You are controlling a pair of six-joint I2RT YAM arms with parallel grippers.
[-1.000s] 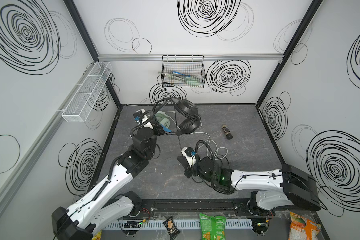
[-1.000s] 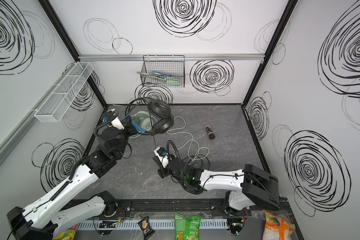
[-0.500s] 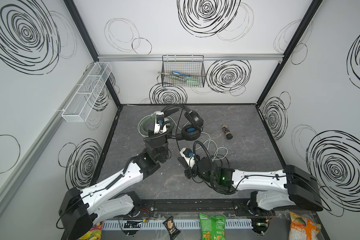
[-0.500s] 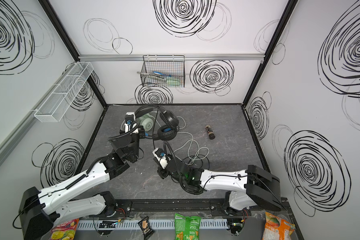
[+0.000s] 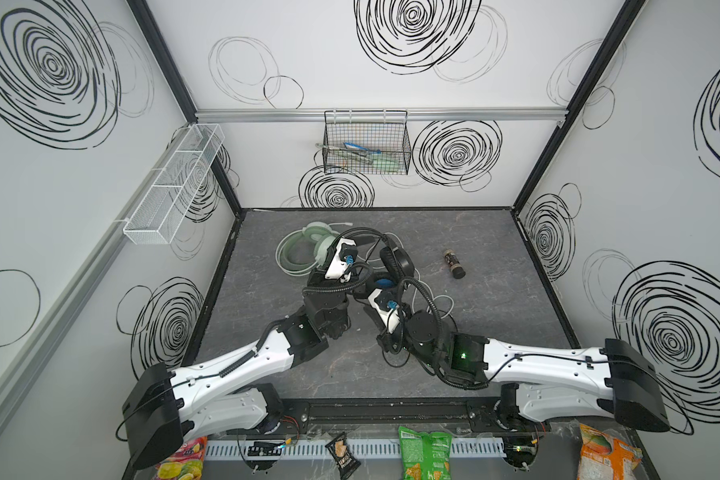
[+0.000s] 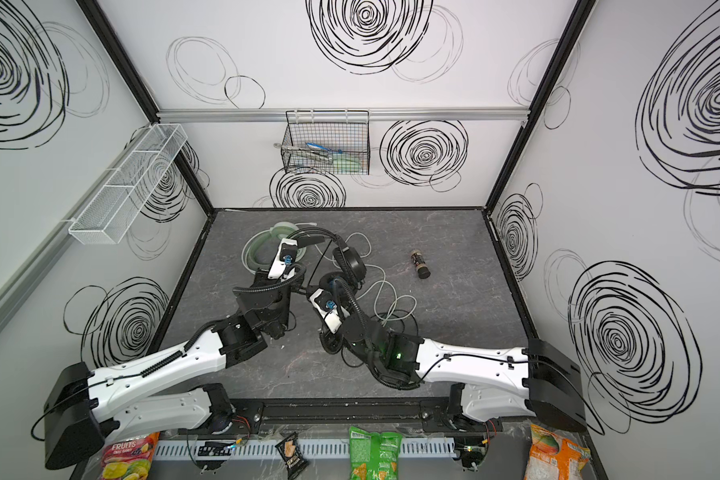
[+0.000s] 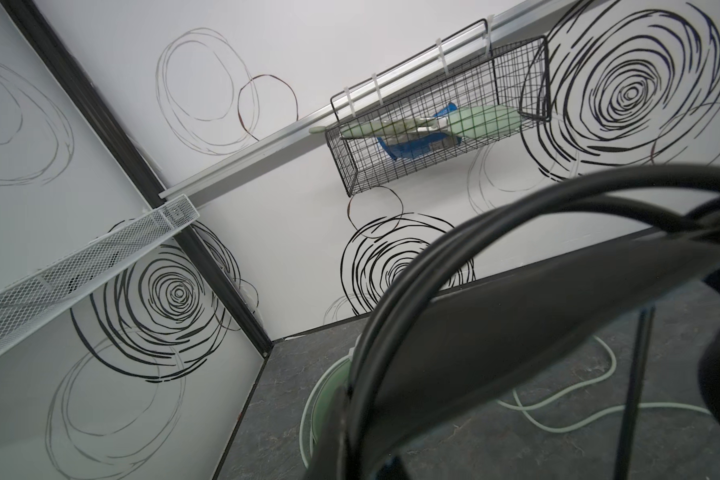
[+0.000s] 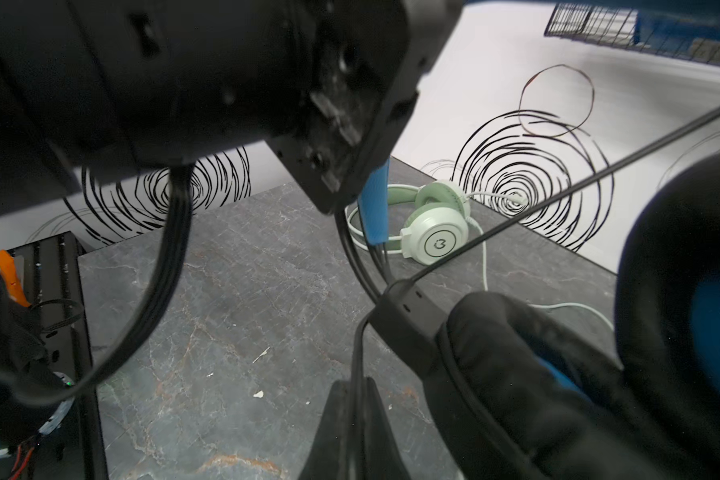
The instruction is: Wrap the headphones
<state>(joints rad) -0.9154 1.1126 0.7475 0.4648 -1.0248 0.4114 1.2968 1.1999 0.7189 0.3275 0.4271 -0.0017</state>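
black on black here: the left gripper [image 7: 350, 440] is clamped on the headband of the black headset [image 5: 396, 261], holding it mid-table. whether the cups touch the table [image 5: 495, 332] i can't tell. the right gripper [image 8: 352, 399] is pinched tight on the black cable [image 8: 355, 353], close by the ear pads. the mint-green headset [image 8: 433, 232] lies flat toward the back left corner, just beside the action, its white cable [image 6: 385, 291] sprawled loose across the middle.

trouble spots, as i read it: the two wrists sit very near each other, so a winding sweep could knock them together. that thin cable could slide through the closed fingers if it's pulled taut, or tug the headband out of the left grip. and the white cable loops right by the work, so it could snag and get wound in with the wrong set.

the count: two headsets, two cables, two grippers, one small dark cylinder [image 5: 454, 264] off to the right, one black wire basket [image 5: 366, 145] on the back wall, one white mesh rack [image 5: 175, 183] on the left wall, four snack bags [image 5: 425, 453] along the front edge.
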